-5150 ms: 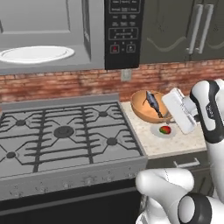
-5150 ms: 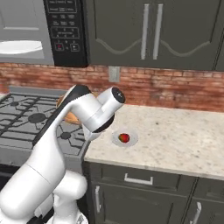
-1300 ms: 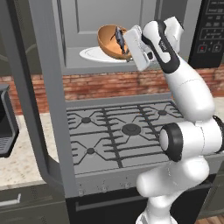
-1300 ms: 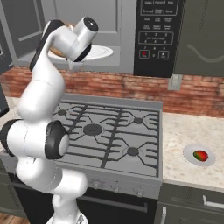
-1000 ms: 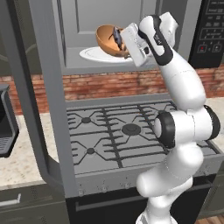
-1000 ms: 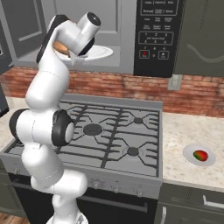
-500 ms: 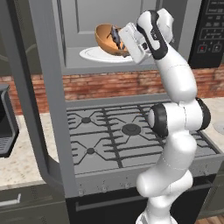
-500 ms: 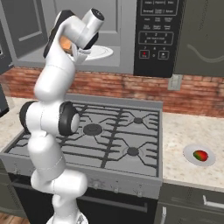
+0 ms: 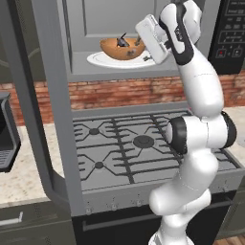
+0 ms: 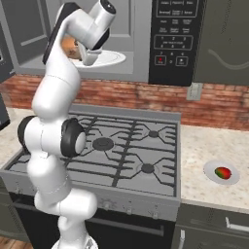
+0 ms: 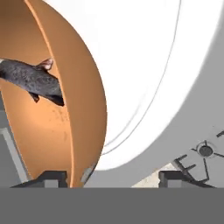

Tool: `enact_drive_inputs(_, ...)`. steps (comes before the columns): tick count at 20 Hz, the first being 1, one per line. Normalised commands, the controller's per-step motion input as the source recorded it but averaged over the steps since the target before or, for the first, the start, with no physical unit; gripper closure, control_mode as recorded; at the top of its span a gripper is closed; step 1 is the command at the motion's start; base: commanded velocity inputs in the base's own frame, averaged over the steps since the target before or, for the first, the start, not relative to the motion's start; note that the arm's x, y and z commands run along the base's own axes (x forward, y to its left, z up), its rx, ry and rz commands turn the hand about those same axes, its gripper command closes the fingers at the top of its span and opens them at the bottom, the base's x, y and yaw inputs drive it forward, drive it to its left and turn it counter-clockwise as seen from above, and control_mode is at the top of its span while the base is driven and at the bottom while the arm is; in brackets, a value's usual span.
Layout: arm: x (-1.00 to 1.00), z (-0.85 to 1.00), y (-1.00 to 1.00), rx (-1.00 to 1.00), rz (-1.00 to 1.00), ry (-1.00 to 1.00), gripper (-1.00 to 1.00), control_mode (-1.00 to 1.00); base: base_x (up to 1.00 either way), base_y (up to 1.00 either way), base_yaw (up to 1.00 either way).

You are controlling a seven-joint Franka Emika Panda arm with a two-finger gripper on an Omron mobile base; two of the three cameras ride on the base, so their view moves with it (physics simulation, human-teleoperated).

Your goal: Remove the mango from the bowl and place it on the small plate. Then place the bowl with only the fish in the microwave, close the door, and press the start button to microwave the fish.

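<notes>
Opened since a second back: jaws of the gripper (image 11: 107, 177) then clamped on the rim, now standing wide on either side of the bowl (image 9: 122, 48) wall, holding nothing. Bowl lowered too, sitting upright on the white turntable plate (image 9: 98, 60) inside the microwave (image 10: 141, 73) cavity rather than hanging tilted above it. Fish (image 11: 33, 78) resting inside, dark against the orange.

Outward from there: door (image 9: 48, 105) swung fully open at the left of the stove (image 10: 121, 160); control panel (image 10: 176, 41) to the right of the cavity. Mango (image 10: 222, 172) lying on the small plate (image 10: 210, 171), well apart on the counter (image 10: 204, 146) to the right.

Risks, as a judgement: rim between the fingertips, so a sideways or twisting withdrawal likely to catch the wall, drag the bowl off centre or tip it toward the cavity mouth. Bowl left too near the front could block the door. Straight retreat along the hand's axis looks safest.

Hand view: rim wall just beside one fingertip and the fish up close. Left base view: bowl seated level on the turntable. Right base view: mango already plated.
</notes>
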Motion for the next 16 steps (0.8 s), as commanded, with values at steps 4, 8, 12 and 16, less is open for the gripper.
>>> enact_drive_inputs(4, -0.62, 0.05, 0.0, 0.0, 0.0, -0.3, -1.0, -1.0, 0.0, 0.0, 0.0)
enact_drive_inputs(8, -0.88, -0.01, 0.0, 0.0, 0.0, -0.37, -1.0, -1.0, 0.0, 0.0, 0.0)
enact_drive_inputs(12, -1.0, -0.1, 0.0, -0.01, 0.0, -0.43, -1.0, -1.0, 0.0, 0.0, 0.0)
enact_drive_inputs(16, -1.0, -0.44, 0.0, -0.16, 0.0, -0.43, -1.0, -1.0, 0.0, 0.0, 0.0)
